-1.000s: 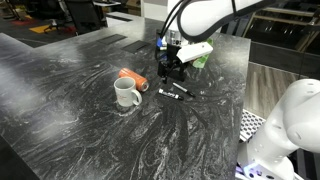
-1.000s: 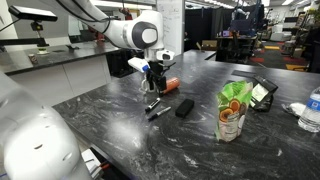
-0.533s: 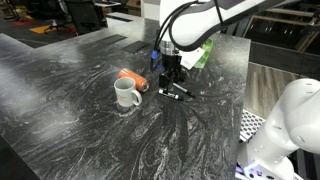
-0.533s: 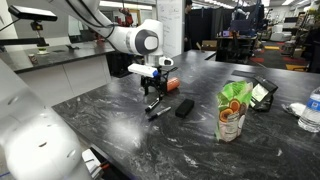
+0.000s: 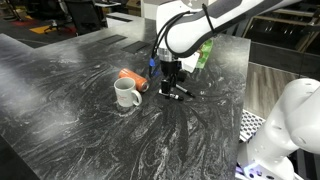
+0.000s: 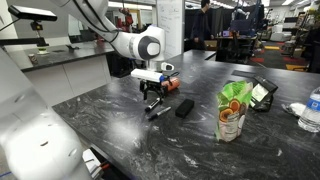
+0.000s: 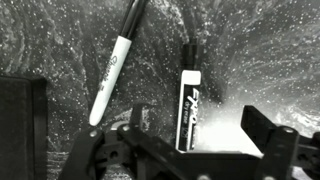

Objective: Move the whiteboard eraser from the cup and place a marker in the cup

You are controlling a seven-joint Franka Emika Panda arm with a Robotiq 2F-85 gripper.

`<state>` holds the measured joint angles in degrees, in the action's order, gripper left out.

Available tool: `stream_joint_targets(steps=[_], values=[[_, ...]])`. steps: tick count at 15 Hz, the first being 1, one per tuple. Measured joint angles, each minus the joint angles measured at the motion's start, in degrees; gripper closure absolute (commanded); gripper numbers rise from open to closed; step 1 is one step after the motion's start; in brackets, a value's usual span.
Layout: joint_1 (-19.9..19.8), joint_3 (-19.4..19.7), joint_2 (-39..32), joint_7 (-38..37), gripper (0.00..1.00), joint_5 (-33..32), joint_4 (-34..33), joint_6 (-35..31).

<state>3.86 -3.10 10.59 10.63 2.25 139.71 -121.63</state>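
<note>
Gripper [image 7: 196, 128], jaws released wide, directly above black dry-erase marker [image 7: 188, 100]; marker's long axis runs near-to-far, square to the closing line.

In the wrist view, slanted script runs along the light-barrelled marker [image 7: 108, 75]. Large block letters run lengthwise on the black label of the dark marker [image 7: 187, 108] beside it. They seem to read "Sharpie" and "EXPO", though the grainy picture leaves neither certain. In an exterior view, the print on the green bag [image 6: 234, 108] is too small to read.
</note>
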Motion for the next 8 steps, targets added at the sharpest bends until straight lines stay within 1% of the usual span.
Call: stream_joint_targets(steps=[4, 8], values=[[0.0, 0.7, -1.1, -0.4, 0.0, 1.6, -1.0, 0.1], [0.0, 0.7, -3.3, -1.7, 0.0, 2.8, -3.5, 0.8]])
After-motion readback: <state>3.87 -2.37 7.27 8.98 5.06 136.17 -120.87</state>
